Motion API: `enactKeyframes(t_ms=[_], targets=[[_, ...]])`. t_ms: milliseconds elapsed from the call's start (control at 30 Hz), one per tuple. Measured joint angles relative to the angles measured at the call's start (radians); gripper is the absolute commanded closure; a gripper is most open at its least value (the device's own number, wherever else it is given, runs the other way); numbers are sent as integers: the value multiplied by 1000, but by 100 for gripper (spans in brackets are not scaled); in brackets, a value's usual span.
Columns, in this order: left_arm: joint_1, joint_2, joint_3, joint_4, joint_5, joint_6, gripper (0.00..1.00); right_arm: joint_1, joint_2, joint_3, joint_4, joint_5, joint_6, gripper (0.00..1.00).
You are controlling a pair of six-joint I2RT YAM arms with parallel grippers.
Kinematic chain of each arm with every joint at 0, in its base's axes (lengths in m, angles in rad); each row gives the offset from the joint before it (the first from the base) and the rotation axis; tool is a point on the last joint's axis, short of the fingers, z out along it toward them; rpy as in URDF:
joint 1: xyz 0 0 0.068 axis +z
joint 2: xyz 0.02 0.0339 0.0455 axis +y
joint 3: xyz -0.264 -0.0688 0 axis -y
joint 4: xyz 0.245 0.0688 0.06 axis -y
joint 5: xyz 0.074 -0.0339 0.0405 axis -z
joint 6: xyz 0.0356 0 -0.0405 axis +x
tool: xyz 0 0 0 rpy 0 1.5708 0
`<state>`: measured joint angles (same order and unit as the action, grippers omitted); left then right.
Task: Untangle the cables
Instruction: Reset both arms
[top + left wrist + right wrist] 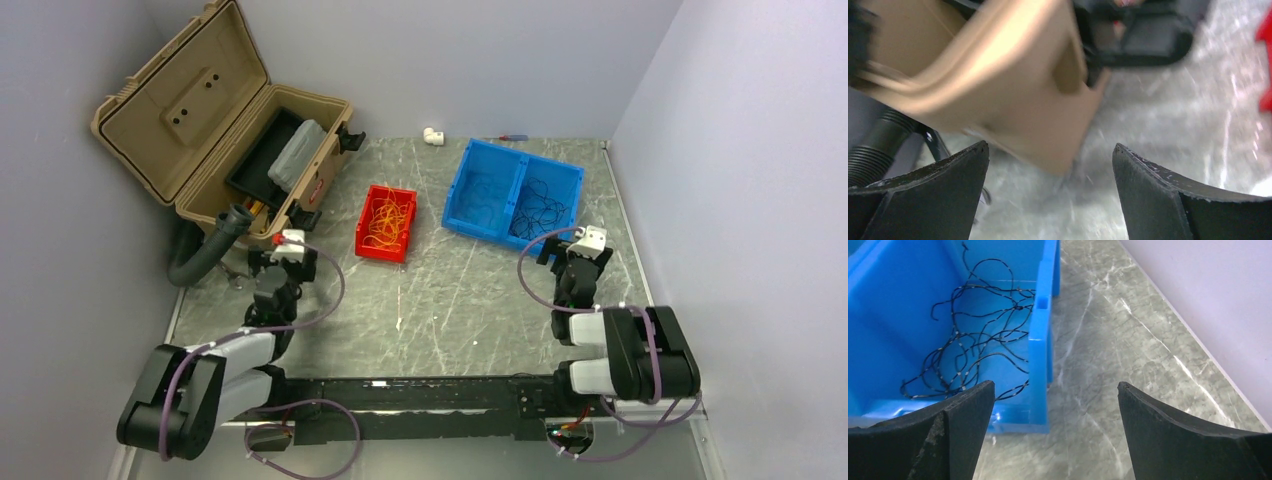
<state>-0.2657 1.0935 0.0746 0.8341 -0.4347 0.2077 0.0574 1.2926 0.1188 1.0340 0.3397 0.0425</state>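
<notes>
Both pincers are released and hold nothing. The left gripper (1050,150) hangs just off the corner of the tan case (1013,90). The right gripper (1055,386) hovers over the table (1128,340), beside the blue bin's (1040,340) right wall.

The cables are in three lots:
- The black wires (983,340) lie as a loose snarl in the blue bin's right compartment.
- Thin dark loops (485,195) sit in its left compartment; I can't tell their colour from here.
- The yellow-orange wires (388,222) are bunched in the red bin (364,222) mid-table.

The case is open, with a black tray and a grey box inside.

I judge the wires very light, limp and springy. They should snag on each other, so pulling one will likely drag the whole clump. They look thin enough to slip through the pads unless pinched square. I'd take a free end or an outer loop where it stands clear of the floor, not the middle of the knot. The strands near the bin wall are awkward for a wide jaw.
</notes>
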Motion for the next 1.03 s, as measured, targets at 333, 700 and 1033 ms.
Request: enactKeyframes(t_ms=[333, 700, 1033], targets=[[308, 235, 39, 270, 315, -75, 0, -46, 180, 81, 104, -53, 19, 17], [343, 243, 93, 148, 359, -96, 0, -48, 181, 95, 70, -57, 25, 0], [343, 245, 94, 148, 359, -96, 1, -48, 181, 95, 66, -58, 25, 0]])
